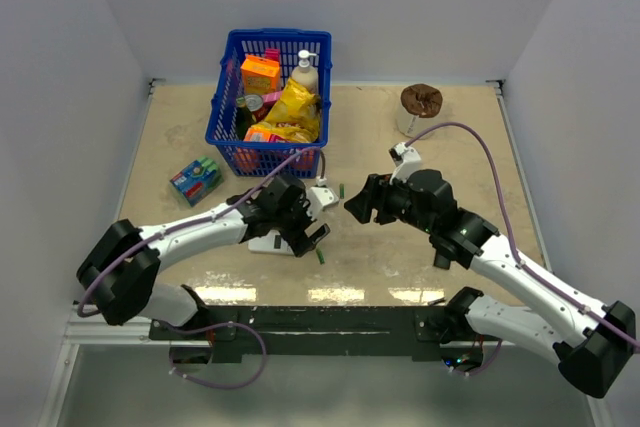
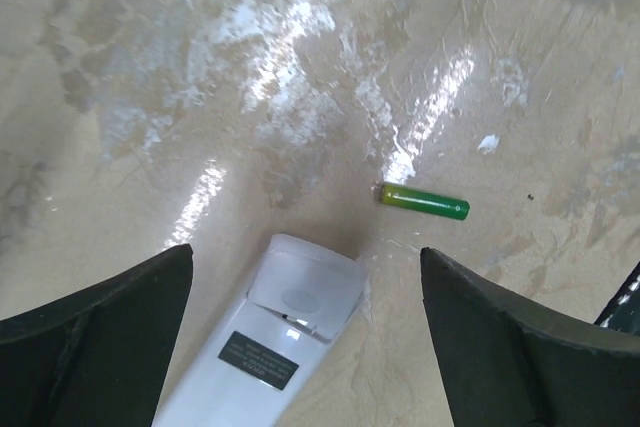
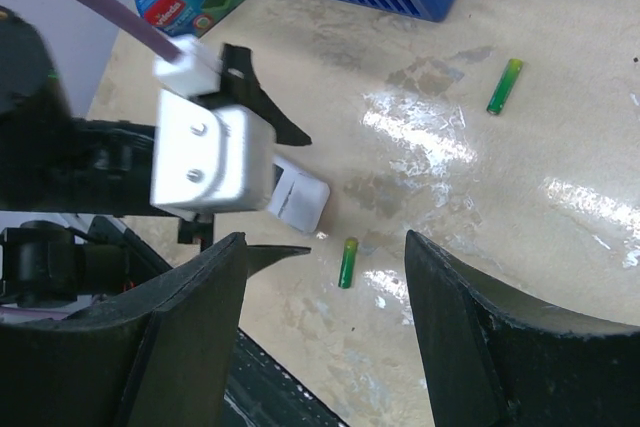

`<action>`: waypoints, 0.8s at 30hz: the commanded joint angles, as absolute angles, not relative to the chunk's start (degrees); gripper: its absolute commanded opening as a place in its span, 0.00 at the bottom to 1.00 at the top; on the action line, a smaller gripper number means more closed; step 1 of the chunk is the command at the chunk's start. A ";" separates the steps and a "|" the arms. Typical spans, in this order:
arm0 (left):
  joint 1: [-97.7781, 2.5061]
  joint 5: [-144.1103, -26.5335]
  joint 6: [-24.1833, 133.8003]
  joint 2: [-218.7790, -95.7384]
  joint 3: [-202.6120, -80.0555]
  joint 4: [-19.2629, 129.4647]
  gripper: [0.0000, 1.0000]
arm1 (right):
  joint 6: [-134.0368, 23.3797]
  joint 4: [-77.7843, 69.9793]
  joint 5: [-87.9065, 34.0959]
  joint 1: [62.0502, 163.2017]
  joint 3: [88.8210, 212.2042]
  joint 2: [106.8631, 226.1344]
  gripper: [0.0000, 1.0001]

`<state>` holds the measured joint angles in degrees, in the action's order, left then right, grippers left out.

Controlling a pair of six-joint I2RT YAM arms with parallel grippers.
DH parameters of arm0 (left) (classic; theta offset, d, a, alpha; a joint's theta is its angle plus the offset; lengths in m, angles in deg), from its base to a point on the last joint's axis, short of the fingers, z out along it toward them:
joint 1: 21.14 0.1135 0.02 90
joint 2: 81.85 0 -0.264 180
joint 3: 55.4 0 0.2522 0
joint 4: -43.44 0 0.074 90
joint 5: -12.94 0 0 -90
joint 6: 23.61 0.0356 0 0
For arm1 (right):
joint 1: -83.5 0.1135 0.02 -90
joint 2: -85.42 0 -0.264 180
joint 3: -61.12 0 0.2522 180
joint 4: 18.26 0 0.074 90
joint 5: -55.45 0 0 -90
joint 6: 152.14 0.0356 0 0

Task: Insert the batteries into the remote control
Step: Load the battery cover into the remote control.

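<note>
Beige tabletop (image 1: 470, 207), worn, glossy patches. Pale grey walls (image 1: 400, 7) at 9, 12, 3 o'clock. Overhead light glare (image 1: 336, 294) near 6 o'clock edge.

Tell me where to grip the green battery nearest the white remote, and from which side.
Grip the green battery at mid-length, across its round sides, coming straight down from above. It lies flat on the table, clear of the remote control, so both long sides look free.

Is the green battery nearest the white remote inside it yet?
No, it is out: the battery lies flat on the table, apart from the remote.
</note>
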<state>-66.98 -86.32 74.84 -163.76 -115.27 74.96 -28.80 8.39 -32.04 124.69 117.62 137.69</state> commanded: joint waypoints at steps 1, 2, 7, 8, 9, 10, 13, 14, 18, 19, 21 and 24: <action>-67.10 -80.25 67.72 -157.80 -117.59 70.92 1.00 | -29.98 8.24 -31.47 124.54 120.40 139.90 0.67; -67.02 -79.27 64.14 -155.79 -117.33 70.74 1.00 | -29.98 8.25 -30.69 124.54 120.58 140.52 0.66; -64.04 -71.98 49.12 -148.49 -114.44 72.49 1.00 | -28.58 6.93 -29.36 124.81 120.40 143.51 0.66; -63.33 -71.27 47.33 -145.69 -113.56 73.45 1.00 | -28.22 6.75 -29.36 124.98 120.41 144.99 0.65; -62.45 -70.91 45.84 -144.27 -112.51 73.90 1.00 | -27.78 6.58 -29.27 125.16 120.58 145.96 0.65; -60.18 -70.91 43.04 -141.56 -110.58 74.43 1.00 | -26.47 6.05 -29.36 125.51 120.58 146.76 0.65; -54.56 -71.70 40.29 -137.59 -106.71 76.54 1.00 | -23.66 4.91 -29.27 126.91 120.76 150.62 0.65; -53.49 -71.53 39.94 -136.79 -105.91 77.41 0.98 | -22.95 4.65 -29.45 127.87 120.84 152.72 0.65; -49.27 -71.61 37.21 -134.94 -101.96 78.12 0.94 | -20.31 3.50 -30.24 130.08 121.55 157.65 0.63; -47.26 -73.35 36.16 -135.03 -100.21 77.86 0.94 | -19.61 3.07 -30.94 130.60 121.98 158.53 0.63; -45.58 -74.68 35.19 -135.64 -98.88 77.24 0.94 | -19.17 2.62 -31.64 132.01 122.60 161.07 0.62; -43.55 -74.95 34.22 -136.43 -96.77 76.98 0.94 | -18.55 2.18 -33.14 133.42 123.83 163.37 0.61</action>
<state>-45.78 -73.29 37.96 -135.89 -98.66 77.50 -21.02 5.74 -30.64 131.68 119.96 161.58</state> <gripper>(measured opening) 0.939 0.623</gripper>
